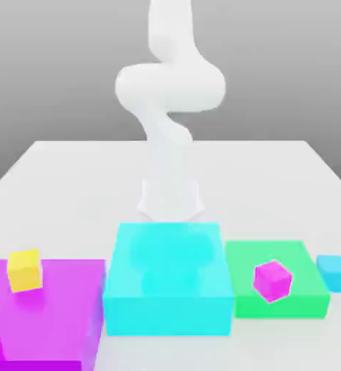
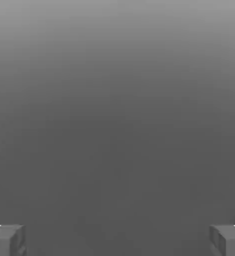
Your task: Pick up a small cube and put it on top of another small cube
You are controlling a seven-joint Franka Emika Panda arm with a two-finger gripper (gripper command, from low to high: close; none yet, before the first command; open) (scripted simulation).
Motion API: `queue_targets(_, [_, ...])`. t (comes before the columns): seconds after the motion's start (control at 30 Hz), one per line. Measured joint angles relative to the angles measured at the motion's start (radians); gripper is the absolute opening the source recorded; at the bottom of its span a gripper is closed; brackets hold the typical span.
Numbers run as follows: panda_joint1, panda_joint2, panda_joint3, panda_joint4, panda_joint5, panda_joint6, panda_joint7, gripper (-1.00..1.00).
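White arm point(image 1: 172, 94) upright behind big cyan block point(image 1: 167, 286), end effector point(image 2: 117, 240) spread wide and empty (grey fingertips point(image 2: 7, 240) far apart), sky-blue cube point(image 1: 334, 272) on the surface just beside green slab point(image 1: 304, 297), magenta-pink cube point(image 1: 273, 280) atop that slab.

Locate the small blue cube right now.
In the exterior view the small blue cube sits on the table at far right, just beside the green slab carrying the pink cube.

The arm point(image 1: 170, 87) runs off the exterior view's top edge, and its lower part shows in full just behind the big cyan block point(image 1: 166, 286). The magenta slab point(image 1: 54, 311) is cut by the left and bottom edges. Each fingertip point(image 2: 7, 240) is clipped at the hand view's edge
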Motion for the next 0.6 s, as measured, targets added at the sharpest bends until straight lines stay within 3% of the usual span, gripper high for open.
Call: queue_targets(0.6, [0.355, 0.658, 0.233, -0.205, -0.058, 0.316, -0.382, 0.00])
